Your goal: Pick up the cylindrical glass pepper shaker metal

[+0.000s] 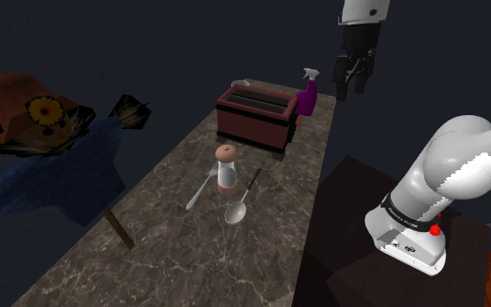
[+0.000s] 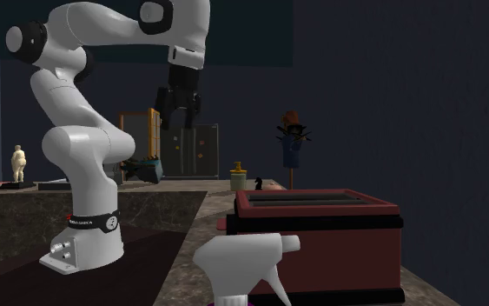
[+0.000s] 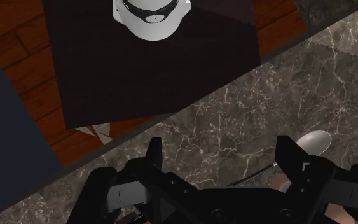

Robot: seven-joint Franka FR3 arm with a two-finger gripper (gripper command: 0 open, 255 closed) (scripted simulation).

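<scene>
Not much of the job is done so far. The shaker [image 1: 227,167] stands upright in the middle of the marble surface [image 1: 147,253]. It has a clear body and a brownish top. Nothing is holding it.

A spoon [image 1: 238,212] lies just beside it on one side, and a fork lies on the other side. They are very near the shaker, and I cannot tell if they touch it. Farther back on the surface sits a dark red box [image 1: 254,115] with a purple spray bottle [image 1: 307,94] next to it.

The gripper [image 1: 352,87] hangs high in the air, up by the spray bottle's end of the surface. It is well apart from the shaker. In the wrist view the two black fingers [image 3: 153,153] stand wide apart with nothing between them, so the gripper is empty. Under it you can see the marble and the bowl of a spoon.

I think nearly all the work is left. The gripper has to move over the shaker and go down around its body. Then the fingers have to squeeze it and lift it off the surface. The spoon and fork lie close by, so the fingers could bump them on the way down.
</scene>
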